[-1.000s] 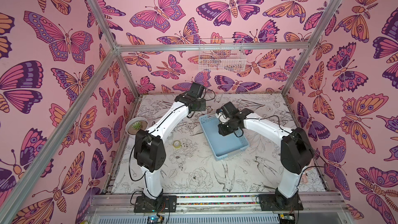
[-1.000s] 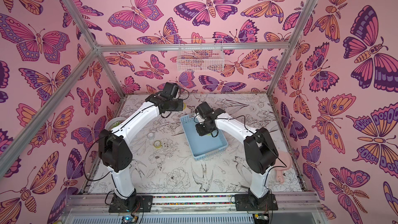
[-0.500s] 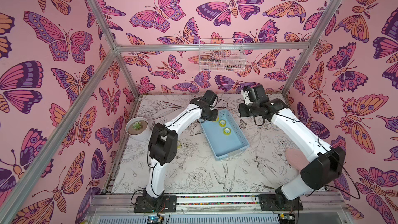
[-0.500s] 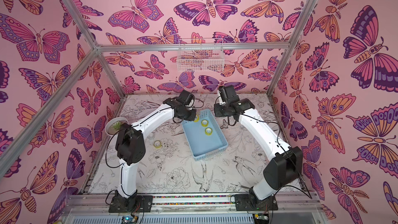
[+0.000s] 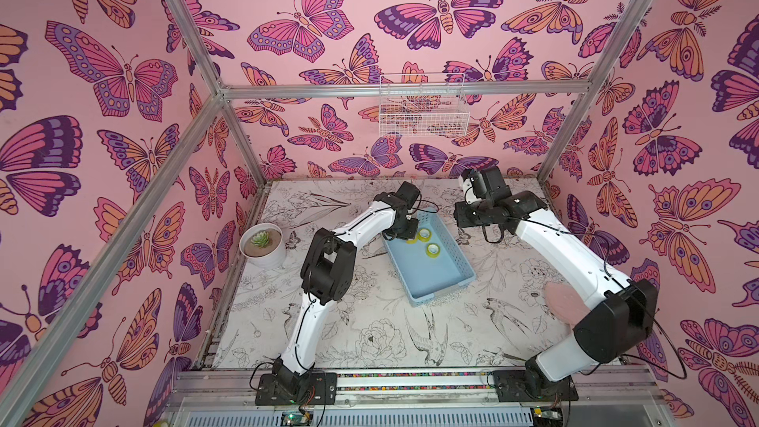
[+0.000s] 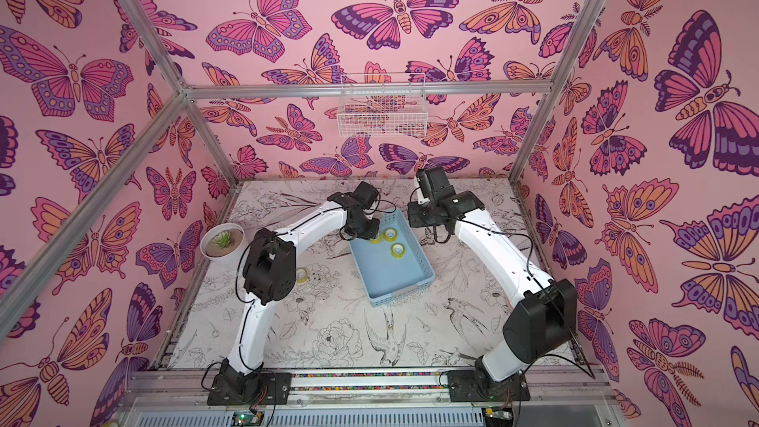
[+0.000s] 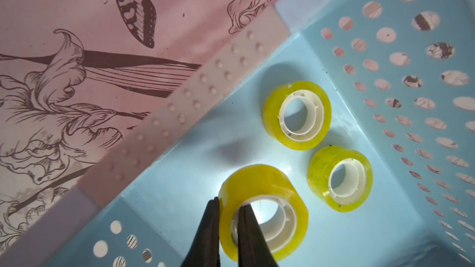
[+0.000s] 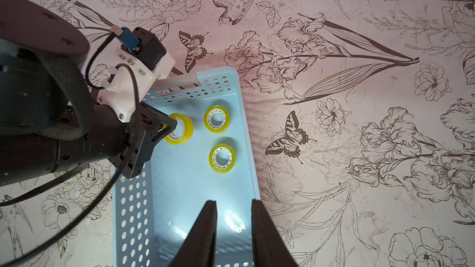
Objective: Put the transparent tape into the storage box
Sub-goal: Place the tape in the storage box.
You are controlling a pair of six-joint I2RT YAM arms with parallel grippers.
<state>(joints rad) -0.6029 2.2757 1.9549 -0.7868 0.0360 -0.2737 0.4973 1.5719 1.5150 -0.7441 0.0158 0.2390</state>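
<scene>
Transparent tape [image 7: 257,178]: tilted over the far left corner of the storage box [image 5: 435,277].
Left tool [image 7: 229,204]: clamped on that roll's wall, one finger inside the core, one outside.
Right tool [image 8: 233,201]: jaws parted, nothing between them; hovers by the box's far end.
Loose rolls [image 8: 217,118]: two lie flat on the box floor.
Box position: middle of the table [image 5: 369,314], toward its far edge.
Stray roll [image 6: 302,275]: on the table beside the left arm [image 6: 312,221].
</scene>
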